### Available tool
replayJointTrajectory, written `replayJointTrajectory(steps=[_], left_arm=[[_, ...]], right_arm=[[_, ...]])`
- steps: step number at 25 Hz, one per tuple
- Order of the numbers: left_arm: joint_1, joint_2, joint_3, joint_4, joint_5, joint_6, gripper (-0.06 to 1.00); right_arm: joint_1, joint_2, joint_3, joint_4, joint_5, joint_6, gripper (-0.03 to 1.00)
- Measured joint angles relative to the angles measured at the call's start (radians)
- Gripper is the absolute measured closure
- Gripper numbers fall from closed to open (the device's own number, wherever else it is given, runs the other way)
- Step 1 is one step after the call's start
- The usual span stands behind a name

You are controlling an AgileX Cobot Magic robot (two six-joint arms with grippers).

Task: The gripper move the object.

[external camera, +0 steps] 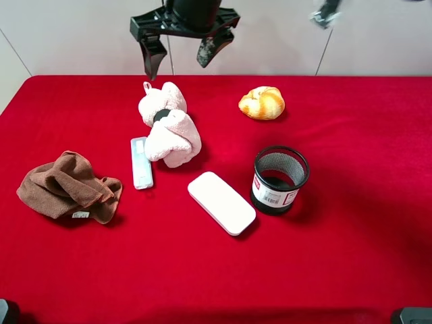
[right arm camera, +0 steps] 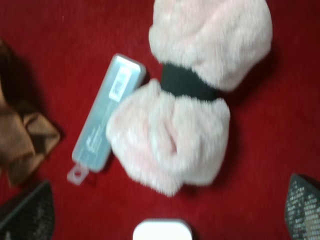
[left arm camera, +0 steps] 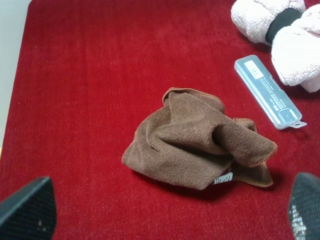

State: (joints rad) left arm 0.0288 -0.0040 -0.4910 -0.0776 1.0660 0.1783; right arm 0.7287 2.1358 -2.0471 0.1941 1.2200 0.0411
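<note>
Toward the far edge, left of centre, lies the pink plush towel [right arm camera: 170, 145], cinched by a black band [right arm camera: 187, 82], with a clear plastic case [right arm camera: 105, 115] just beside its left side. My right gripper [right arm camera: 165, 210] hangs above it, fingers wide apart, holding nothing. My left gripper [left arm camera: 165, 207] is likewise spread and empty, off to the side and slanted toward the brown cloth [left arm camera: 195, 140] near the left edge.

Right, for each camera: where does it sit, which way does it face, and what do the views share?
Exterior high: mounted high, facing down on the table; one gripper shows at the top.
Left wrist: on the left arm, facing down at the brown cloth; left gripper shows.
Right wrist: on the right arm, facing down at the pink towel; right gripper shows.
Shared: all three show the case.
</note>
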Motion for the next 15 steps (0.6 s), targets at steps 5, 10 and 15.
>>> replayJointTrajectory(steps=[5, 10, 15], left_arm=[[0.0, 0.0, 0.0, 0.0, 0.0, 0.0, 0.03], [0.0, 0.0, 0.0, 0.0, 0.0, 0.0, 0.03], [0.0, 0.0, 0.0, 0.0, 0.0, 0.0, 0.03]], right_arm=[[0.0, -0.124, 0.131, -0.005, -0.001, -0.025, 0.28], [0.0, -0.26, 0.259, -0.005, -0.001, -0.041, 0.28], [0.001, -0.397, 0.395, -0.019, -0.001, -0.046, 0.28]])
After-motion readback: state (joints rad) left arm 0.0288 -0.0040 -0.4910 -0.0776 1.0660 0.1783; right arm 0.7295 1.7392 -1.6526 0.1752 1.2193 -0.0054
